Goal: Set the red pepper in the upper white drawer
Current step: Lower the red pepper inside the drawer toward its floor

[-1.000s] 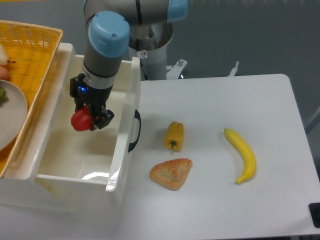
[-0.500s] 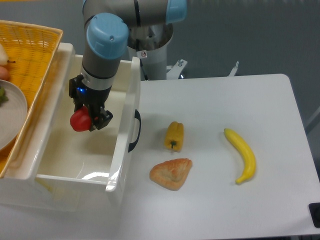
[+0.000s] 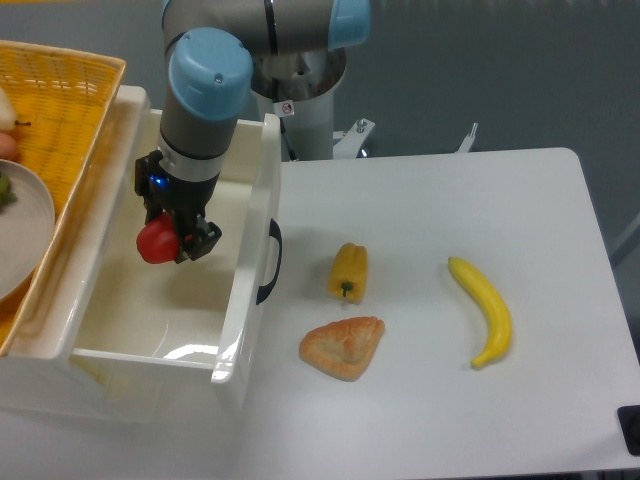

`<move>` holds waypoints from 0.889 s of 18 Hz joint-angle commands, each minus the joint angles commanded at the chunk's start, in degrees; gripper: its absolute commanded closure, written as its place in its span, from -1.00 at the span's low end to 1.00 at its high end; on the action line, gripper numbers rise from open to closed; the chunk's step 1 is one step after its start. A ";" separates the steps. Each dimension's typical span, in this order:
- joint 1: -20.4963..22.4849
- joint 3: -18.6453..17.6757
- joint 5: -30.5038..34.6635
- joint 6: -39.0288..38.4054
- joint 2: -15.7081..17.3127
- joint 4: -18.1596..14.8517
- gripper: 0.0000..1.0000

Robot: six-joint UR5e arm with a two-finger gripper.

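Observation:
A glossy red pepper (image 3: 157,241) hangs inside the open upper white drawer (image 3: 251,262), above its floor. My gripper (image 3: 172,240) is shut on the pepper, with its black fingers clamped on the pepper's right side. The arm reaches down into the drawer from above, and its blue-capped wrist hides part of the drawer's back wall. On the drawer's front, which faces right, sits a black curved handle (image 3: 270,262).
A yellow wicker basket (image 3: 60,100) with a white plate (image 3: 22,230) lies over the drawer's left side. On the white table to the right lie a yellow pepper (image 3: 349,271), a croissant (image 3: 343,346) and a banana (image 3: 484,309).
The gripper with the red pepper has shifted slightly to the left inside the drawer. Nothing else has moved.

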 joint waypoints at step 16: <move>-1.85 0.09 2.81 0.00 -1.14 0.70 -0.07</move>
